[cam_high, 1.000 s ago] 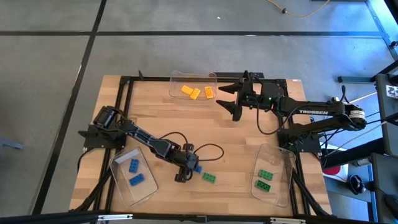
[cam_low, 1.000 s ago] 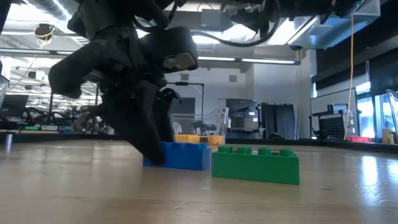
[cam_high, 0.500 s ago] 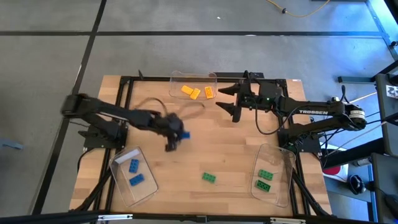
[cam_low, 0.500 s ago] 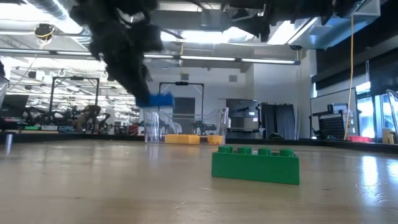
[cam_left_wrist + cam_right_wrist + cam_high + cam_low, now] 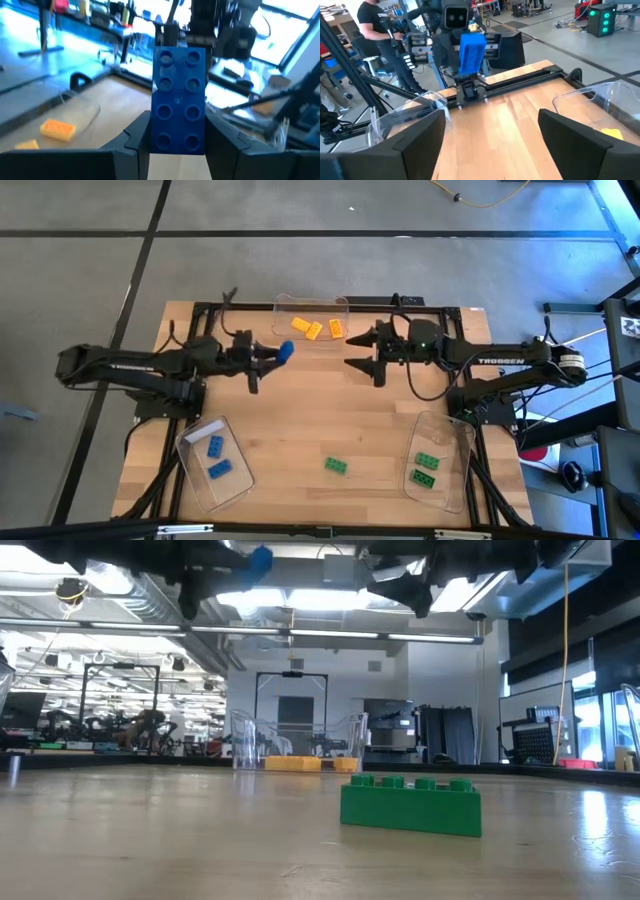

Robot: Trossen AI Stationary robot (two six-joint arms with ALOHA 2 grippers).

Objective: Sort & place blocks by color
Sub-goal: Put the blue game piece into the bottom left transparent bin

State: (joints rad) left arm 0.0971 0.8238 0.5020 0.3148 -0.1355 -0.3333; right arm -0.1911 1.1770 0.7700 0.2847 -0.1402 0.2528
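My left gripper [image 5: 272, 360] is high over the far left part of the table, pointing level toward the right edge, shut on a blue block [image 5: 178, 95]. The same blue block [image 5: 471, 50] faces my right gripper [image 5: 361, 349], which hangs open and holds nothing, a short way to its right. One green block [image 5: 410, 805] lies flat on the table near the front edge. Two blue blocks [image 5: 217, 457] lie in the near left tray, two green blocks [image 5: 425, 468] in the near right tray, and three orange blocks [image 5: 318, 328] in the far tray. My left gripper pinches the blue block between its two fingers [image 5: 136, 137], on the two long sides near one end [image 5: 153, 141]. The fingers come level from the table's left and lie along the block. The block is lifted clear, sticks out past the fingertips, and shows its studded face to the wrist camera.
Three clear trays stand on the wood table: far middle [image 5: 285, 308], near left [image 5: 238, 488], near right [image 5: 452, 442]. A black frame [image 5: 200, 330] runs along the table edges. A person [image 5: 375, 25] stands beyond the table's left side.
My left gripper has lifted the blue block off the table beside the green block. It rose and swung toward the far edge and somewhat left, tipping from pointing down to level. The blue block is now clear of the table; the green block stayed put.
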